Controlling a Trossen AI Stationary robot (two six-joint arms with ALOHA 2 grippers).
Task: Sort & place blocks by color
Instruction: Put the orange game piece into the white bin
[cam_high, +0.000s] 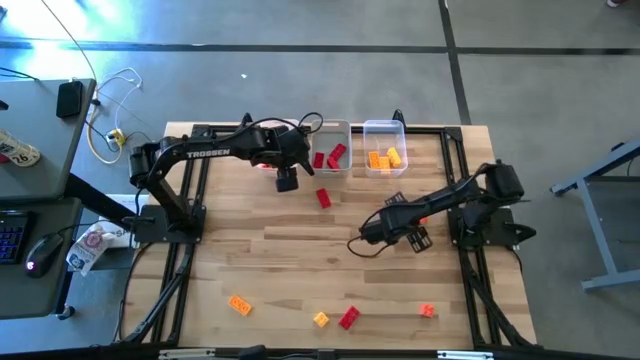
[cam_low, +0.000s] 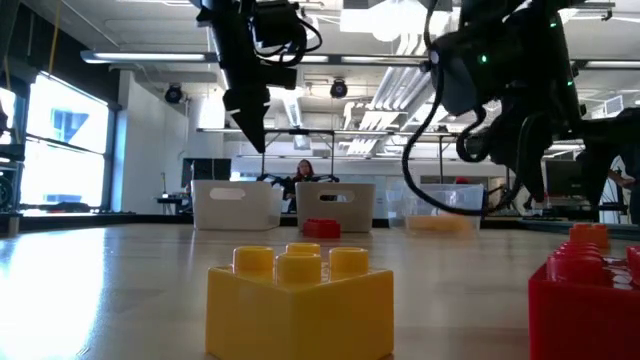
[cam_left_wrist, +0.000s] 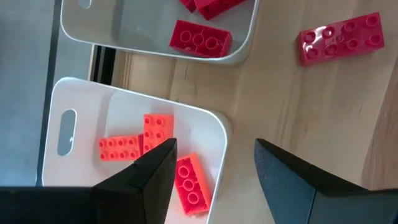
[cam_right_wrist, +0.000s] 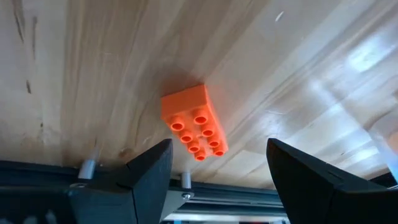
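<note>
**Both grippers open above the table, blocks partly sorted**

The left gripper (cam_high: 287, 180) hangs near the far edge of the wooden table (cam_high: 300, 260), its jaws apart and holding nothing. Below it, in the left wrist view, stands a white bin (cam_left_wrist: 81, 106) with three orange-red blocks (cam_left_wrist: 155, 134) inside. Next to this one stands the middle bin (cam_high: 331, 150) with red blocks (cam_high: 334, 156), and then the clear bin (cam_high: 384, 148) with orange-yellow blocks (cam_high: 383, 159). One red block (cam_high: 323, 198) lies on the table just in front of the middle bin.

The right gripper (cam_high: 412, 221) is low over the middle of the table, jaws also apart and empty. The right wrist view shows an orange block (cam_right_wrist: 194, 122) on the wood between its fingers (cam_right_wrist: 146, 174), not touched.

Near the front edge lie four more blocks: an orange one (cam_high: 239, 304), a yellow one (cam_high: 320, 319), a red one (cam_high: 348, 318) and a small orange one (cam_high: 427, 311).

At the left of the table stands a desk (cam_high: 40, 150) with a mouse (cam_high: 38, 252) and cables (cam_high: 110, 110). In the low view a person (cam_low: 303, 172) sits far behind the bins.
</note>
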